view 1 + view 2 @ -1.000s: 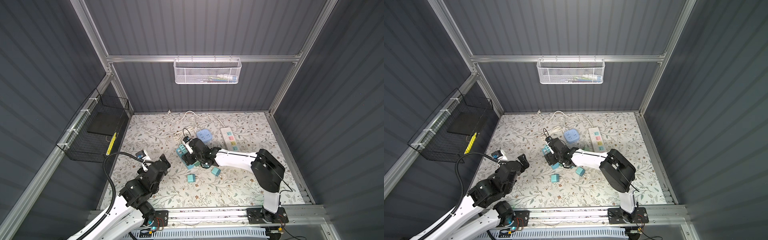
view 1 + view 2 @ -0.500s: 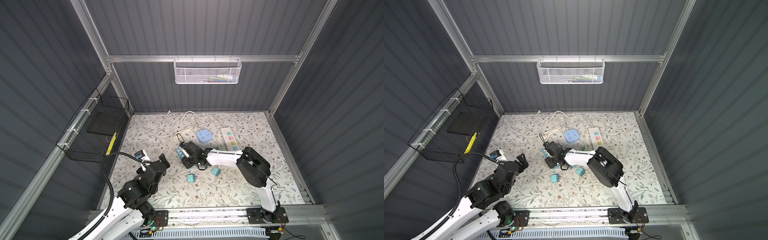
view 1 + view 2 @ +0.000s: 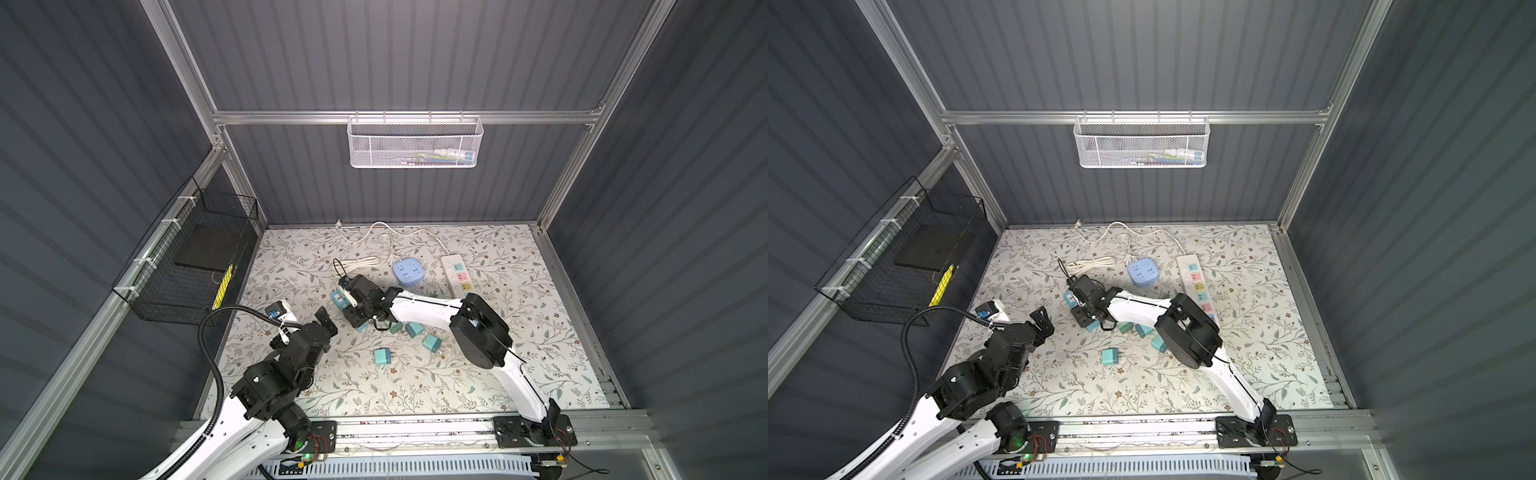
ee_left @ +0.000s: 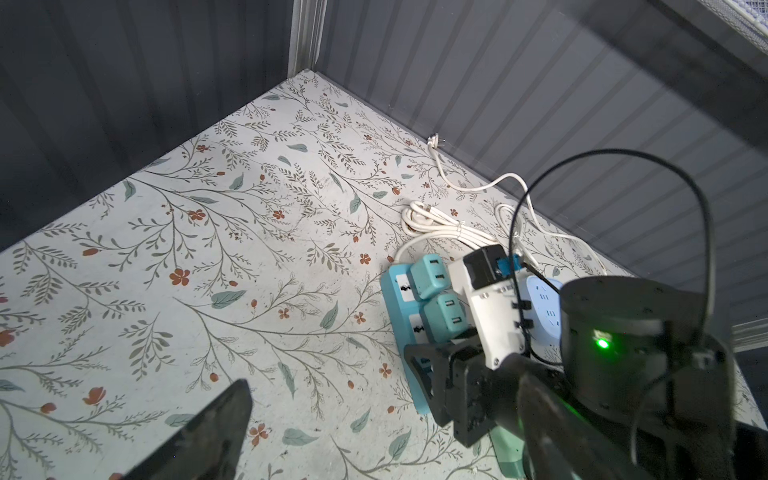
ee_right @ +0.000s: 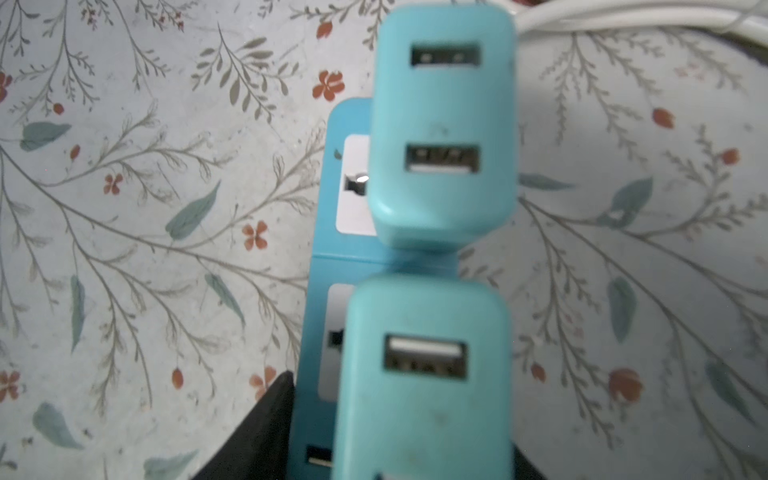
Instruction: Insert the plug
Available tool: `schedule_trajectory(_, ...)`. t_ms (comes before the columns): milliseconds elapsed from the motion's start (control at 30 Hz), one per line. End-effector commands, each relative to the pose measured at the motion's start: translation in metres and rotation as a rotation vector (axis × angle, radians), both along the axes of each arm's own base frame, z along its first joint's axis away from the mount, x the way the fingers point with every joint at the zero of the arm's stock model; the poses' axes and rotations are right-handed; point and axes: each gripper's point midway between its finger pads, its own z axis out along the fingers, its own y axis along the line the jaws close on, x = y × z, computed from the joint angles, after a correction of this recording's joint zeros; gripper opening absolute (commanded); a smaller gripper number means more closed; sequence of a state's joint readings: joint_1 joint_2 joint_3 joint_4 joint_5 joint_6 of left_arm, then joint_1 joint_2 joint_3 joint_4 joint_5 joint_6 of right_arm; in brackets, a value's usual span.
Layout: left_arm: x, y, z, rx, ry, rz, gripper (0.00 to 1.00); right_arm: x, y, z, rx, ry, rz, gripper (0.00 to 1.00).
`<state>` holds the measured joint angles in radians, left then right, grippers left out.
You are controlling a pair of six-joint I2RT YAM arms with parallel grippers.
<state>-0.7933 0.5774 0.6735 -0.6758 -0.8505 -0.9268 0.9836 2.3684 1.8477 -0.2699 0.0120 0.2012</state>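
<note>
The right gripper [image 3: 352,316] is reaching across the middle of the table [image 3: 519,332] and is hanging low over the teal power strip [image 4: 394,291], which is lying flat on the flowered surface. Two teal USB charger plugs are standing on this strip, one just behind the other: the far plug [image 5: 444,124] and the near plug [image 5: 424,374]. In the right wrist view the near plug is sitting between the two black fingers [image 5: 257,432], and the jaws are standing at a middle width around it. Whether they are really pressing on it I cannot tell, because this view is blurred and a band of the strip is showing between one finger and the plug. The left gripper [image 3: 325,320] is hovering just left of the strip, its jaws spread wide and nothing between them. Several more teal plugs are lying near the right arm, and one loose teal plug [image 3: 381,356] is lying apart from them. A blue socket cube [image 3: 408,272] and a white power strip [image 3: 459,276] are resting farther back, near a coiled white cable [image 3: 359,262]
</note>
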Motion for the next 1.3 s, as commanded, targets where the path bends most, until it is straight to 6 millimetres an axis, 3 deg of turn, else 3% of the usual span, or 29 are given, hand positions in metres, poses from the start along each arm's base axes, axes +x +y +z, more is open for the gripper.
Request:
schedule_trajectory(0,-0.004,0.009,0.015,0.012,-0.024,0.024,1.0,0.003,0.017,0.008,0.026,0.011,0.02,0.57)
schedule_trajectory(133,-0.004,0.01,0.021,0.002,-0.038,0.028,1.0,0.004,0.027,0.023,0.056,0.022,0.04,0.65)
schedule_trajectory(233,-0.002,0.007,0.025,-0.001,-0.038,0.019,1.0,0.0,0.024,0.039,0.075,0.023,0.049,0.74)
schedule_trajectory(467,0.005,-0.005,0.028,0.006,-0.02,-0.004,1.0,-0.011,-0.011,0.089,0.125,-0.013,0.028,0.86)
schedule_trajectory(633,0.014,-0.022,0.01,0.025,0.039,-0.044,1.0,-0.015,-0.058,0.11,0.132,-0.032,-0.03,0.88)
schedule_trajectory(733,0.019,-0.036,-0.01,0.052,0.103,-0.084,1.0,-0.014,-0.099,0.124,0.136,-0.051,-0.095,0.88)
schedule_trajectory(900,0.024,-0.06,-0.06,0.161,0.288,-0.172,1.0,0.002,-0.192,0.15,0.239,-0.079,-0.326,0.91)
schedule_trajectory(1033,0.023,-0.071,-0.1,0.237,0.426,-0.216,1.0,0.015,-0.249,0.154,0.264,-0.105,-0.458,0.93)
schedule_trajectory(1133,0.026,-0.08,-0.123,0.255,0.465,-0.243,1.0,0.022,-0.272,0.153,0.245,-0.124,-0.503,0.94)
schedule_trajectory(1267,0.041,-0.077,-0.136,0.225,0.487,-0.232,1.0,0.032,-0.279,0.155,0.238,-0.13,-0.515,0.95)
